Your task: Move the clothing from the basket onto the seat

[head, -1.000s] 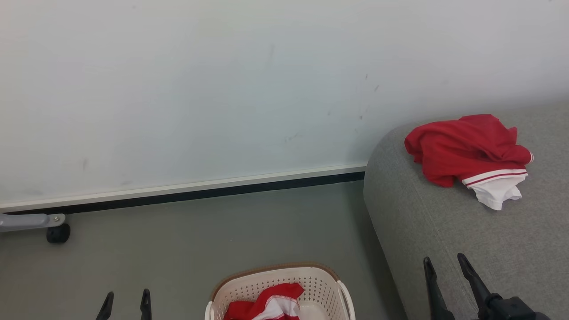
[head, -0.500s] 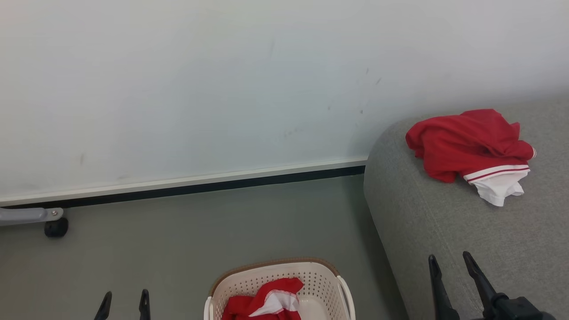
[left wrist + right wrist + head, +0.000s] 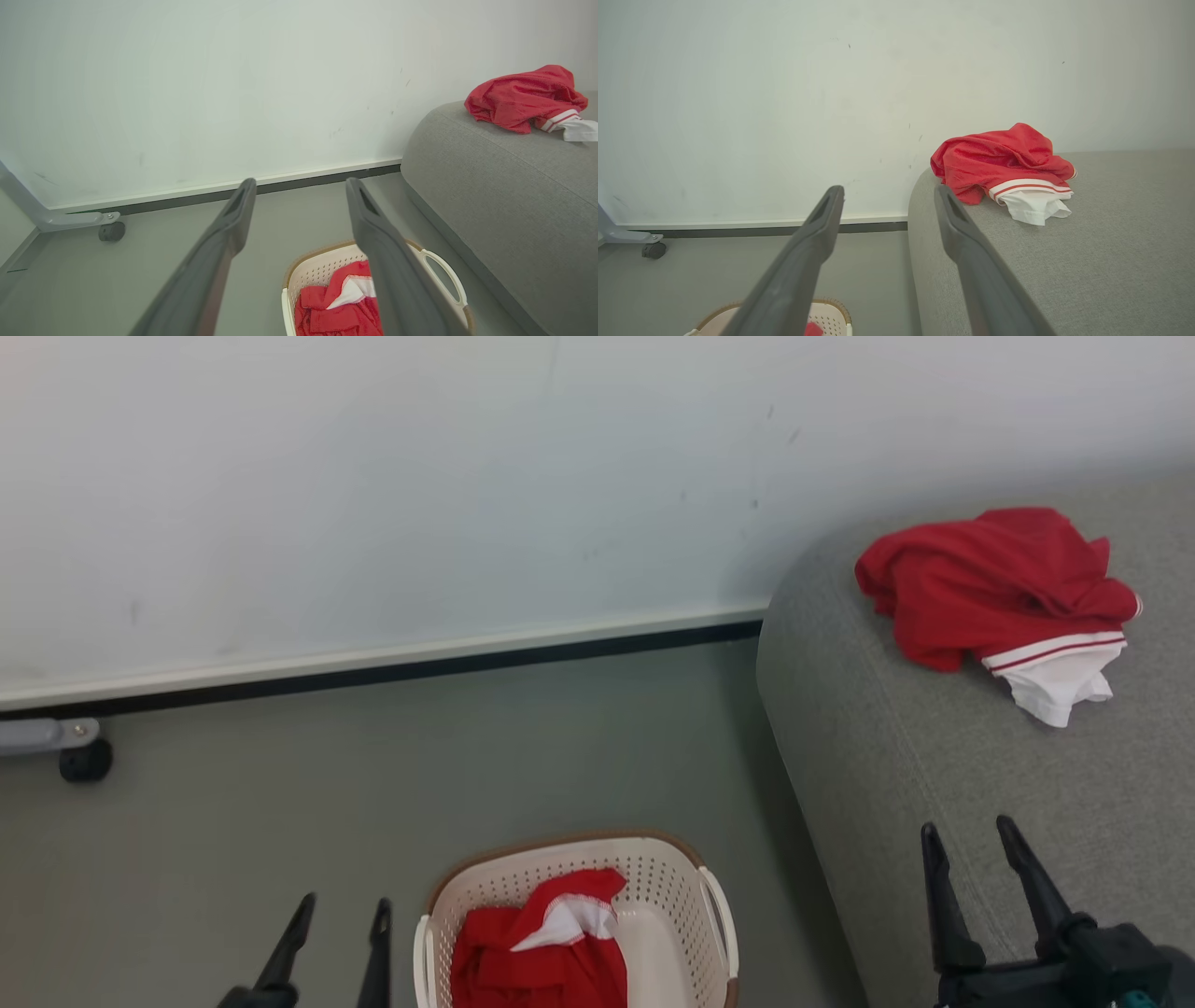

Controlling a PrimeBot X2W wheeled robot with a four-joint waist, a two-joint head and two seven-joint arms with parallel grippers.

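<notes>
White wall point(image 3: 373, 476), grey floor point(image 3: 280, 803). The camera has dipped, showing more of the basket point(image 3: 672, 887) and the red garment point(image 3: 541, 961) inside. A second garment point(image 3: 971, 588) lies on the sofa point(image 3: 887, 784). The left hand point(image 3: 345, 900), now nearer the basket, and the right hand point(image 3: 965, 823) over the sofa are both open and empty.

Just right of the left hand point(image 3: 345, 901) stands the basket point(image 3: 560, 843); its top is open, so the way in from above is free. Inside, a red garment point(image 3: 541, 952) fills the side nearer this hand; the far side is bare. Ahead of this hand the floor point(image 3: 280, 784) is free up to the wall point(image 3: 467, 476); a wheel point(image 3: 84, 761) stands far to its left. Ahead of the right hand point(image 3: 965, 824) the sofa point(image 3: 887, 756) is free up to a second garment point(image 3: 971, 588).
</notes>
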